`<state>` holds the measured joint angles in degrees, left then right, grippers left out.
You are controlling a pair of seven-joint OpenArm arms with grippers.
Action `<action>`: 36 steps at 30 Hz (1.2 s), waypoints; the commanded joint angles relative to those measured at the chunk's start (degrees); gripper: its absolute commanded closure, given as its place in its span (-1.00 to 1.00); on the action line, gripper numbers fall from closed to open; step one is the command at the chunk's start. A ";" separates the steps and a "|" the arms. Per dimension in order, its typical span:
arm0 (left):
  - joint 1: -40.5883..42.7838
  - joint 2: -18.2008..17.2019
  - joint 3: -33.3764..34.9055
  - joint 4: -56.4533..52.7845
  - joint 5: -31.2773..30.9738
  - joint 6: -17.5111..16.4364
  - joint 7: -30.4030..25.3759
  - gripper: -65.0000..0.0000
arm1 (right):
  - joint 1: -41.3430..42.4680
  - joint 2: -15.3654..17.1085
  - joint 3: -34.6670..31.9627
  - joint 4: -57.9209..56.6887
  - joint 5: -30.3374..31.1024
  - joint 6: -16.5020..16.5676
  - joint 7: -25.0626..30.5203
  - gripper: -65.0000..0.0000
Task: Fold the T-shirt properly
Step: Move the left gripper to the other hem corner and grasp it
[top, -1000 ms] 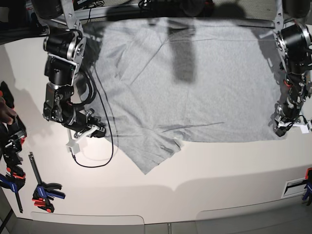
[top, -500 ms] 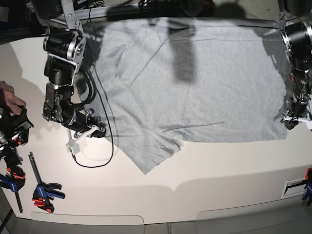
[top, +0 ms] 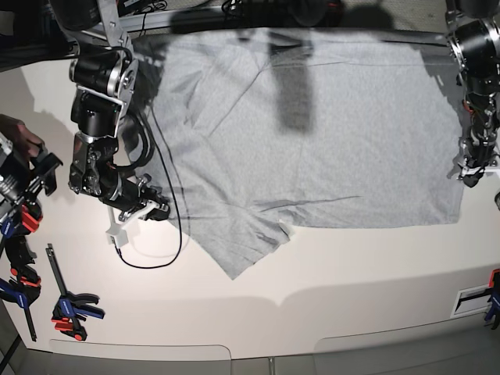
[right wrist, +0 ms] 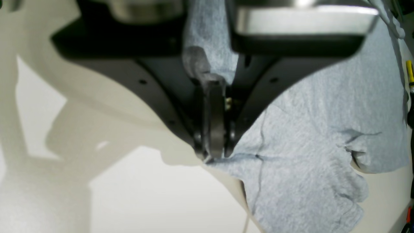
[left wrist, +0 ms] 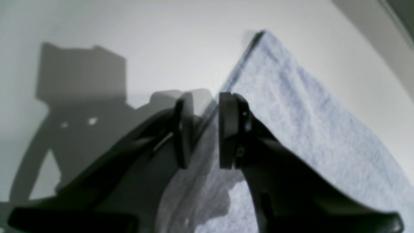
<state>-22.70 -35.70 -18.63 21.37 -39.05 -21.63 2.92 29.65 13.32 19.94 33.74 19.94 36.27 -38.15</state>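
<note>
The light grey T-shirt [top: 312, 133] lies spread flat on the white table [top: 328, 273], plain side up, with one sleeve [top: 246, 242] pointing to the front. My right gripper [top: 153, 209] is at the shirt's left edge. In the right wrist view it [right wrist: 212, 152] is shut on the cloth edge [right wrist: 307, 129]. My left gripper [top: 469, 173] is at the shirt's right edge. In the left wrist view it [left wrist: 201, 129] stands slightly open, with the shirt's edge [left wrist: 291, 106] running between the jaws.
Several bar clamps [top: 66, 306] lie at the table's left front. A person's hand [top: 17, 129] holds a clamp at the left edge. A black cable [top: 168, 242] loops by my right gripper. A label [top: 473, 298] sits at the right front.
My left gripper drew the shirt's right edge outward, then moved back along that edge. The right arm has not moved. The person's hand with a clamp shifted at the left edge.
</note>
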 commanded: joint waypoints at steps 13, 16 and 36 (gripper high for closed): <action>1.46 0.35 -6.29 0.72 0.02 -0.85 -0.81 0.61 | 0.68 0.50 -0.20 0.09 -2.14 -0.72 -1.70 1.00; 1.44 1.31 -6.29 0.74 0.04 -1.11 -1.07 0.61 | 0.66 0.50 -0.20 0.09 -2.16 -0.72 -1.73 1.00; -2.27 1.60 3.52 0.74 3.02 -3.63 -2.84 0.52 | 0.66 0.50 -0.20 0.09 -2.14 -0.72 -1.07 1.00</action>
<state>-23.55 -33.01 -14.98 21.37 -35.77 -24.62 1.08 29.54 13.34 19.94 33.74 19.97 36.27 -37.91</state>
